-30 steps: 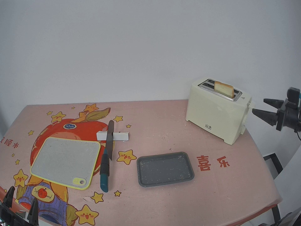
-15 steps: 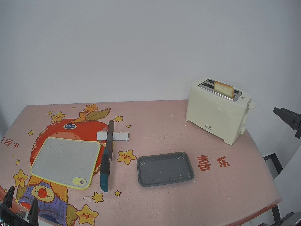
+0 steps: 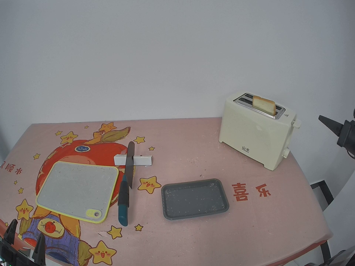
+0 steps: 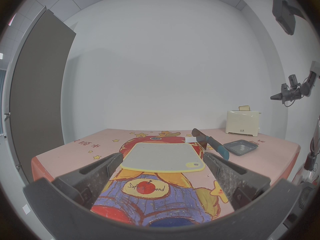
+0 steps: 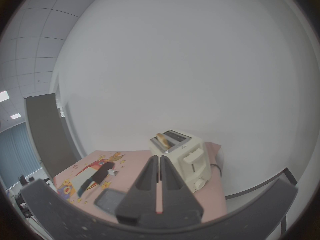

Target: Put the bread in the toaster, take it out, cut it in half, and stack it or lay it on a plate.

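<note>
A slice of bread (image 3: pixel 264 105) stands upright in one slot of the cream toaster (image 3: pixel 255 133) at the table's back right, its top sticking out. My right gripper (image 3: pixel 327 122) hangs in the air off the table's right edge, to the right of the toaster and level with its lever; in the right wrist view the gripper (image 5: pixel 159 160) is shut and empty, with the toaster (image 5: pixel 181 157) beyond it. My left gripper (image 4: pixel 162 157) stands open and empty at the front left corner (image 3: pixel 26 231), short of the cutting board (image 3: pixel 77 189).
A teal-handled knife (image 3: pixel 125 189) lies beside the board, its blade resting on a small white block (image 3: pixel 142 160). A grey rectangular plate (image 3: pixel 195 198) with crumbs sits mid-table. The pink printed tablecloth (image 3: pixel 259 218) is bare at the front right.
The right gripper has drawn back rightward from beside the toaster, and its fingers, apart a second ago, are together now. Bread, toaster and left arm have not moved.
</note>
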Robot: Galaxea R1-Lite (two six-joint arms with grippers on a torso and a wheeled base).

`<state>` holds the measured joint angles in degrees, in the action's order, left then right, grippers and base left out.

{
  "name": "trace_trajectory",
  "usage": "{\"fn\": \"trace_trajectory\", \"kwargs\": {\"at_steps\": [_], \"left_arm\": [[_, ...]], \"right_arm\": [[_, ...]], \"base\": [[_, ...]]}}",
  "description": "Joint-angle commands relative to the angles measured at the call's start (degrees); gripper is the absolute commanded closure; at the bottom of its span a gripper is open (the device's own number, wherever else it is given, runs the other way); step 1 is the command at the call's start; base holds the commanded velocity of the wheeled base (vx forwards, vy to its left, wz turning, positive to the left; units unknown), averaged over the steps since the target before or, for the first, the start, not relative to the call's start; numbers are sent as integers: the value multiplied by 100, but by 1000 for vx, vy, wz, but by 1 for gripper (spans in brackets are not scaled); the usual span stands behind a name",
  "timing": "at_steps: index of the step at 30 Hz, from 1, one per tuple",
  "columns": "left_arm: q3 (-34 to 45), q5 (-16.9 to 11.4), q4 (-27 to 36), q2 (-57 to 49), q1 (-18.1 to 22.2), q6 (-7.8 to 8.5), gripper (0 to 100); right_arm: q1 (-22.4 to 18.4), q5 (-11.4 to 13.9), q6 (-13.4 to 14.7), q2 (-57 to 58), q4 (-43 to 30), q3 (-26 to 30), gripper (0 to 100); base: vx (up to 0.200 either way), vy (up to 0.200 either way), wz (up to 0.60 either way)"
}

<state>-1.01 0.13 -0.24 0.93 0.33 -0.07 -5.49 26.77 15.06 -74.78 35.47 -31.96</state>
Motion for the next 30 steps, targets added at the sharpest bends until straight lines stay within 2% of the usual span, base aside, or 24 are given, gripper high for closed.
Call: {"fn": "trace_trajectory", "kwargs": {"at_steps": [1,6,13,23,27,30], "left_arm": [[101,4,-2,-75,2,-1,0],[101,4,-2,-75,2,-1,0],[101,4,-2,-75,2,-10,0],[101,4,-2,-75,2,-1,0],[101,4,-2,-75,2,-10,0],[101,4,-2,-75,2,-10,0]], "right_arm": [[21,-471,41,-1628,1181,542,100],[12,-489,41,-2058,1884,806,100],[21,-497,-108,-2630,1963,946,100],[92,-568,-126,-3113,2201,955,100],[171,-902,-143,-3526,2666,1008,100],[179,-981,-240,-3772,3062,1113,100]], "base": [[0,0,0],[0,0,0],[0,0,0],[0,0,0],[0,0,0],[0,0,0]]}}
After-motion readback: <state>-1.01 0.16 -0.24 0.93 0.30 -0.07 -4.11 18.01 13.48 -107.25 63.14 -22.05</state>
